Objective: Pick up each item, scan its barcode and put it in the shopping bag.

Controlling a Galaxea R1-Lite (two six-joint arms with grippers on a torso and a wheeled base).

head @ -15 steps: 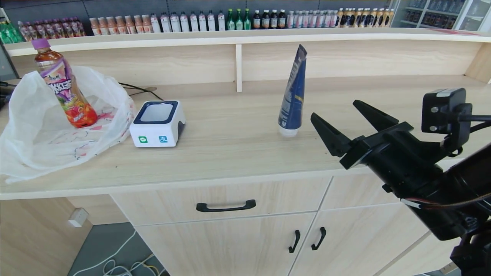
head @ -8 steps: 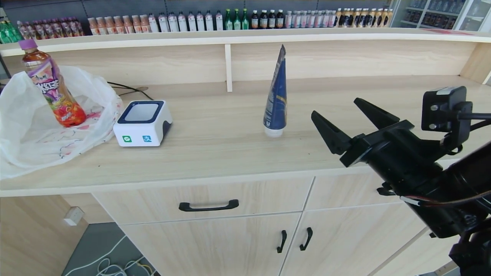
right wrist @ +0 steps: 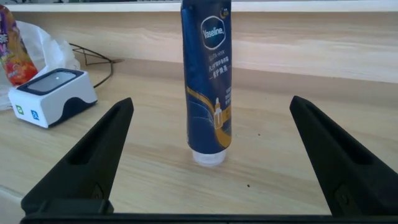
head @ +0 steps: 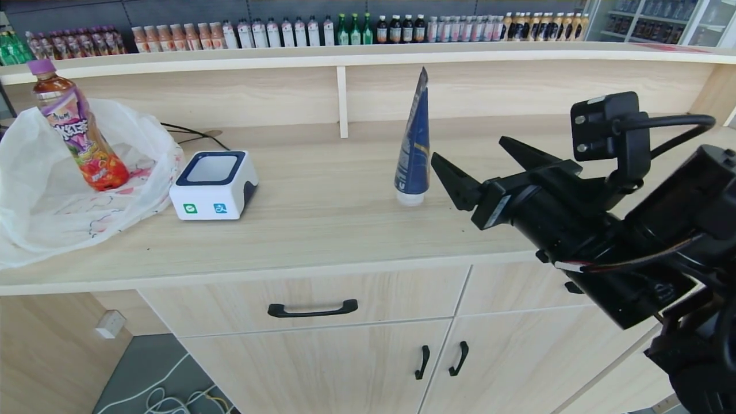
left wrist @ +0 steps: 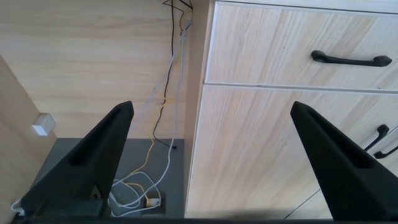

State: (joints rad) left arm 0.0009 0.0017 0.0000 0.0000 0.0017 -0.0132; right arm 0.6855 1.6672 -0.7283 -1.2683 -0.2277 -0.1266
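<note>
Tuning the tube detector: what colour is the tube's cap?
White cap on a dark blue tube with gold trim; clearest in the right wrist view.

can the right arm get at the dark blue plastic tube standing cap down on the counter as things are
Probably yes. The right gripper is open and faces the dark blue plastic tube, which stands upright on its white cap, and nothing stands between them on the light wooden counter.

Tube [right wrist: 208,81]: oval logo + small print; scanner [head: 214,184]: 2 icons.
</note>
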